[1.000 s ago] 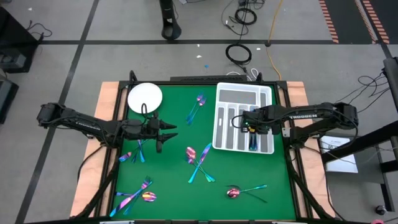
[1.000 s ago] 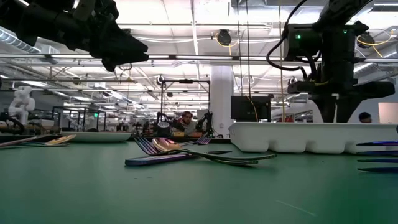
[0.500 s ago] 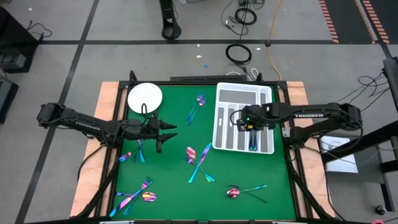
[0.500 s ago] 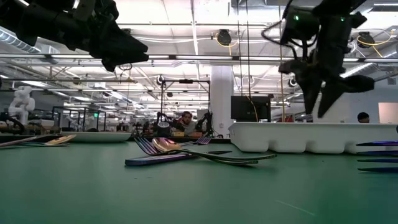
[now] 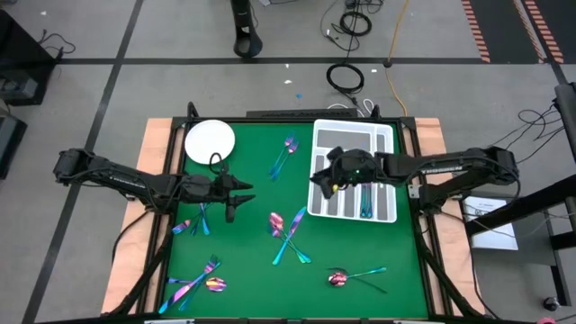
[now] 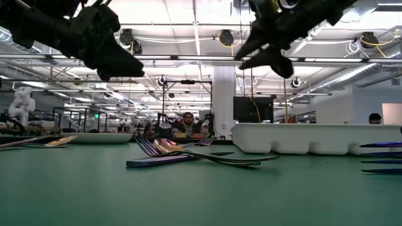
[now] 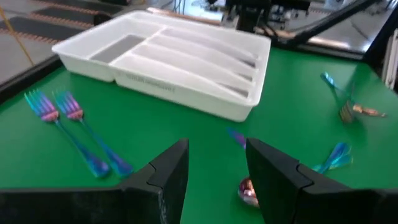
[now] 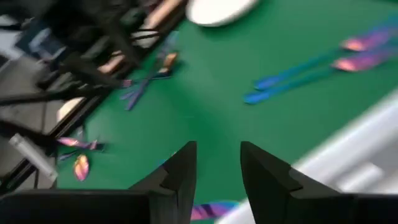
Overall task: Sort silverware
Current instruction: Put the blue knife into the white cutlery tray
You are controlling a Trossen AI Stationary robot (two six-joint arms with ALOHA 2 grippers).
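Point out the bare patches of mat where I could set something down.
Free: the mat between the plate and the forks by the tray; also the near edge between the left pile and the near-right spoon. Crowded: the middle cluster and under the left gripper.

On my green table mat (image 5: 261, 193) I see a round white plate (image 5: 210, 139) near the far left corner and a white compartmented tray (image 5: 353, 138) on the far right side. Beyond the table, on the grey floor, a coiled black cable (image 5: 345, 77) lies. A paper sheet (image 5: 493, 220) lies beside the table's right edge.
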